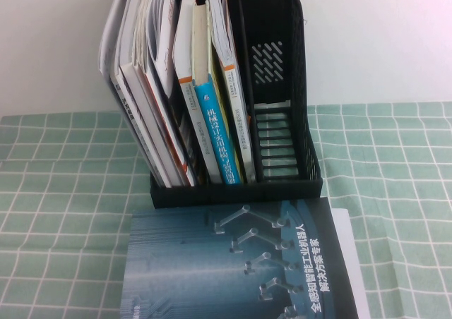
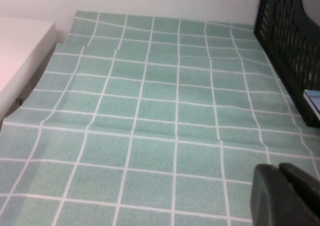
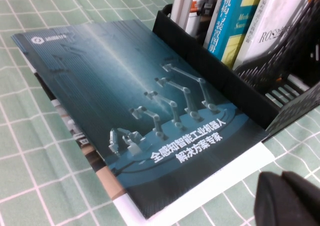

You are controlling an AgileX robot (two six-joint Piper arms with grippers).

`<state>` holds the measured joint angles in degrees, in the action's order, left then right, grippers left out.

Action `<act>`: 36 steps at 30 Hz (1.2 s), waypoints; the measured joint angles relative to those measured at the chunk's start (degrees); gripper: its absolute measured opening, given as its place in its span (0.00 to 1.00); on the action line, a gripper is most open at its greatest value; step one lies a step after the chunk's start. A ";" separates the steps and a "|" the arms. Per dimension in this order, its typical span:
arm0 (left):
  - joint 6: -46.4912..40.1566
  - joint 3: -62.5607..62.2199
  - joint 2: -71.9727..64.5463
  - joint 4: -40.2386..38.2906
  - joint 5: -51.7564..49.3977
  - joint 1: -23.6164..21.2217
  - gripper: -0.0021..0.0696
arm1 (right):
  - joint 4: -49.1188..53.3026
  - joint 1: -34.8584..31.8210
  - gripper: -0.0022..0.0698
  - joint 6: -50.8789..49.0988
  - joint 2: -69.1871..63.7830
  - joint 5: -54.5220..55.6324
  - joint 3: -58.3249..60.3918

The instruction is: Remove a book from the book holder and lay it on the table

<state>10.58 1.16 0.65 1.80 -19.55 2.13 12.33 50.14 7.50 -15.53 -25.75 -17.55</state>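
while high view hides both | book flat | right jaws pressed together | left unclear

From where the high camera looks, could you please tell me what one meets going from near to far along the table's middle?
Large dark blue book with silvery pattern lying flat → black plastic book holder with upright books → white wall behind. Neither gripper appears in that view.

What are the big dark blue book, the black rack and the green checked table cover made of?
The big dark blue book looks like glossy paper: its thin cover shines. The black slotted rack seems to be hard plastic, with moulded vents. The pale green checked table cover looks like cloth, since it ripples. The left gripper and right gripper hover shut over it.
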 joint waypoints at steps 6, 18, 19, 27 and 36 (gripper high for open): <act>-0.02 0.00 0.00 -0.11 0.00 0.00 0.03 | 0.00 0.00 0.03 0.00 0.00 0.00 0.00; -1.33 0.00 0.00 -0.21 -0.09 0.00 0.03 | 0.00 0.00 0.03 0.00 0.00 -0.04 0.27; -1.33 0.00 0.00 -0.21 -0.09 0.00 0.03 | 0.00 0.00 0.03 0.00 0.00 -0.04 0.40; -1.33 0.00 0.00 -0.24 -0.09 0.00 0.03 | -0.11 -11.69 0.03 -5.38 0.00 13.04 5.03; -1.37 0.00 0.00 -0.34 -0.09 0.00 0.03 | -1.70 -41.35 0.03 -4.90 5.85 43.30 17.90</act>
<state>9.21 1.16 0.65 1.46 -19.64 2.13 10.63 8.79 2.60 -9.67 17.55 0.34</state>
